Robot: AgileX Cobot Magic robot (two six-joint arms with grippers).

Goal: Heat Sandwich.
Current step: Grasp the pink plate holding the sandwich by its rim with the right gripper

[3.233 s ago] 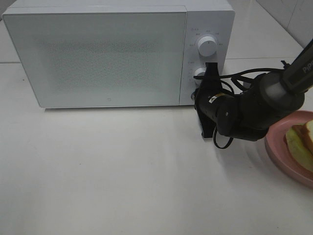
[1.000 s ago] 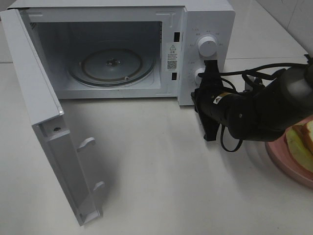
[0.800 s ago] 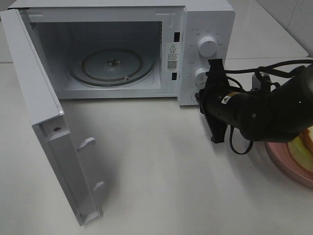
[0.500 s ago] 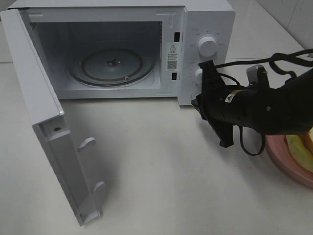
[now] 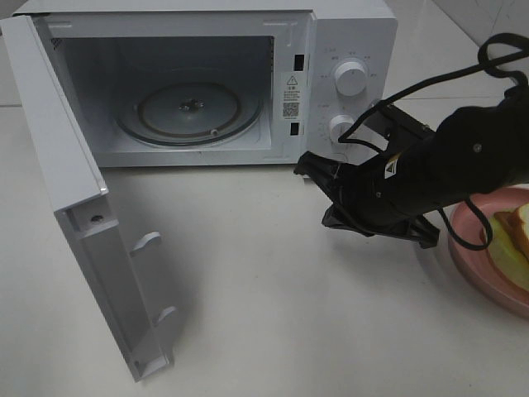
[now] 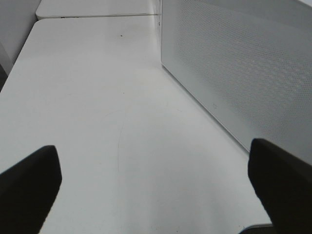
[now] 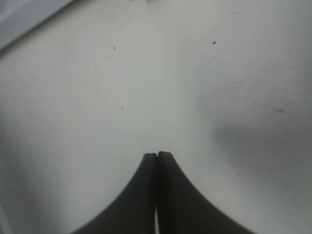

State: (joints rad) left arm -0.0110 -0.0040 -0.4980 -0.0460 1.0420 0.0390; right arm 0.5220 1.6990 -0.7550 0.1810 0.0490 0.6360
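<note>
1. Microwave oven [image 5: 351, 33]: white boxy casing, standing at the back of the desk [image 5: 273, 322]. Two round white knobs, upper [image 5: 350, 78] and lower [image 5: 340, 126], on the control panel on the right of its front.
2. Oven door [image 5: 74, 207]: flat white panel, hinged at the left and swung wide open. Two hook-shaped latches on its inner edge.
3. Turntable [image 5: 190, 112]: round clear glass tray on the cavity floor, bare.
4. Sandwich [image 5: 514, 236]: thick white bread with orange-brown crust and a yellow-green layer, lying on a round pink plate [image 5: 467, 248] at the right edge of the desk, outside the oven. Both are partly cut off by the frame.
5. Right end effector [image 5: 307, 165]: matte black, low over the desk between control panel and plate, tips towards the oven front. Its curved fingers are clenched together, grasping nothing.
6. Left end effector [image 6: 151, 146]: black fingers spread wide, released, over bare smooth desk beside a finely dotted white panel.
</note>
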